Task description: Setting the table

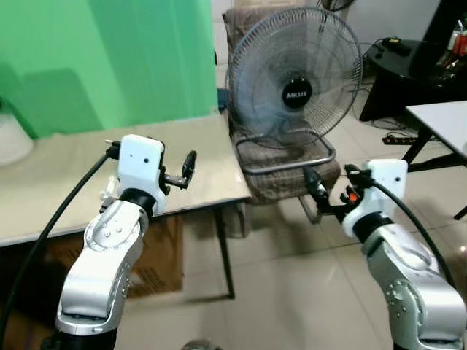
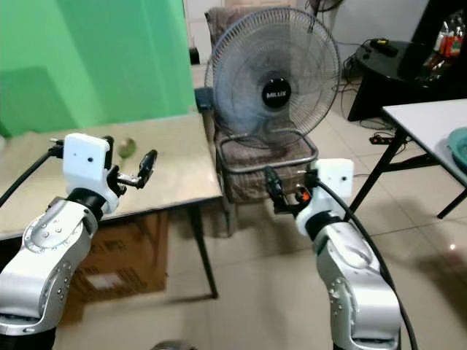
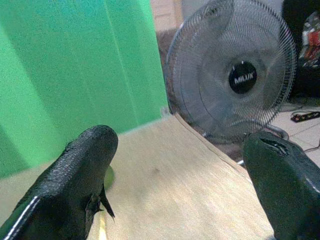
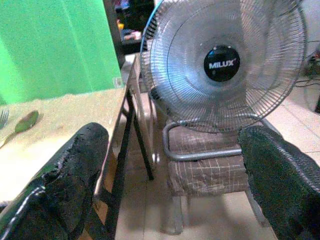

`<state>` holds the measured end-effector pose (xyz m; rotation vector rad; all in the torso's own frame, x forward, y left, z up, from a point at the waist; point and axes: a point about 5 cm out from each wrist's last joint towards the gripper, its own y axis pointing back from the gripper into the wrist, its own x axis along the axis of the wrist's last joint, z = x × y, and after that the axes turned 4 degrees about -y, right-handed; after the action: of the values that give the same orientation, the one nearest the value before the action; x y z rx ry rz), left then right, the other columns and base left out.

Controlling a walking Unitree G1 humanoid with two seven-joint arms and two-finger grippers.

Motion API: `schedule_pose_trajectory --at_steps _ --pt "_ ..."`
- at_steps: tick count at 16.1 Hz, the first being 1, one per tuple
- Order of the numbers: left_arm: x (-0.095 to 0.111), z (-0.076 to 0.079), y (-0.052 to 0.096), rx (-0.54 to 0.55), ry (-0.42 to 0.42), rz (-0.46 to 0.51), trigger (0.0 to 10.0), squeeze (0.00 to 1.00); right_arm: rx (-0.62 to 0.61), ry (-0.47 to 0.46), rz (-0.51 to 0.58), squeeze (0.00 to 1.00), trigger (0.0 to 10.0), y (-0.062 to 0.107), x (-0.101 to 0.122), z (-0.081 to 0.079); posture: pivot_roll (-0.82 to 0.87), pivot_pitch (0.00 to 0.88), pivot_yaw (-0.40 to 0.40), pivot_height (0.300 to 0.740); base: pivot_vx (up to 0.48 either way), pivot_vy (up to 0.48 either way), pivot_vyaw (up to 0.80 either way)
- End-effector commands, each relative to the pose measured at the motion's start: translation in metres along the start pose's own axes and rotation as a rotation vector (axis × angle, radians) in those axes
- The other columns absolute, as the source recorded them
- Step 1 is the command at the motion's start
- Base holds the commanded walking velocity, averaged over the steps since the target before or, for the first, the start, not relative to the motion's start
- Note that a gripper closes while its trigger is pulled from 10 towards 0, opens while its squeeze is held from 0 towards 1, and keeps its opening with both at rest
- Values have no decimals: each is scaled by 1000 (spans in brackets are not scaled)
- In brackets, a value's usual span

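Beyond the spread left end effector (image 2: 135, 172), just left: green spoon (image 2: 128, 148) on beige desk (image 2: 182, 168); right end effector (image 2: 281, 195), also spread, farther.

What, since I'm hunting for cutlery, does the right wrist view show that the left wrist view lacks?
Right wrist: green spoon and fork tines on the table, plus the chair seat. Left wrist: a power strip on the floor; a green patch by one finger may be that spoon. Shared: table, fan, green backdrop.
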<state>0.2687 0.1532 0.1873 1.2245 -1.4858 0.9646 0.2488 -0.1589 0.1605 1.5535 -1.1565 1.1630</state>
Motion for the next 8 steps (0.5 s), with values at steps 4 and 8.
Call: schedule_pose_trajectory --at_steps 4,8 --pt "-1 -5 -1 9 -9 -5 10000 0 32 -12 -2 0 10000 -1 2 -7 137 0 38 740 0 349 -708" --pt "-1 -5 0 14 -4 -9 10000 0 54 2 0 0 10000 -1 3 -8 139 0 31 740 0 384 -125"
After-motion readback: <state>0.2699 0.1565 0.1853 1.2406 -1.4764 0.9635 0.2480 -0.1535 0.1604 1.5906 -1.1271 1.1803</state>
